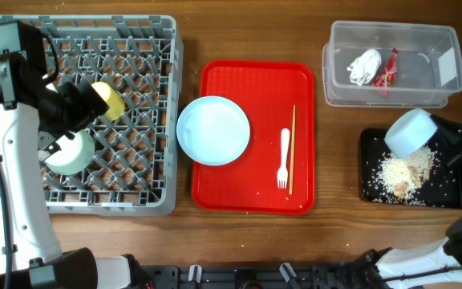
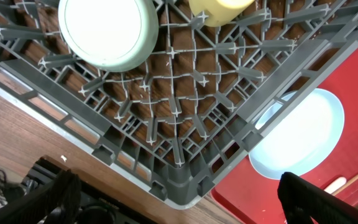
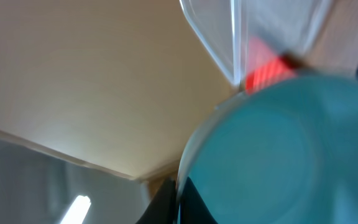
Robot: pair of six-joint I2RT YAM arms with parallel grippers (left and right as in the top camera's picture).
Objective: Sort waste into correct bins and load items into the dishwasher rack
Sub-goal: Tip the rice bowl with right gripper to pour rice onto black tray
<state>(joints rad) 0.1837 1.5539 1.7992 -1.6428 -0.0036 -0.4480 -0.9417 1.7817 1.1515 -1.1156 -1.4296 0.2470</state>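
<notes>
While the tipped bowl [image 1: 410, 131] hangs over the black tray [image 1: 373, 160] at the near right of the tabletop, the rack [image 1: 111, 205] it belongs in lies well to the left, beyond the red tray [image 1: 255, 88]. From overhead, the right gripper [image 1: 449, 143] is clenched on the bowl's right rim, and the bowl's mouth slants down toward the scraps [image 1: 403, 172]. The right arm would have to cross the whole tabletop, so I judge no long leftward carry comes next.

In the left wrist view, the left gripper [image 2: 178, 190] is spread wide and grasps nothing, above the rack's corner. A mint bowl [image 2: 107, 31] and a yellow cup [image 2: 219, 9] sit among the pegs, and the plate [image 2: 300, 134] lies just right of the rack, nearer this arm.

The right wrist view is blurred. The tipped bowl fills the lower right, with the clear tub [image 3: 241, 25] and a red wrapper [image 3: 265, 73] behind it. The gripper itself shows only as a dark blur at the bottom edge.
</notes>
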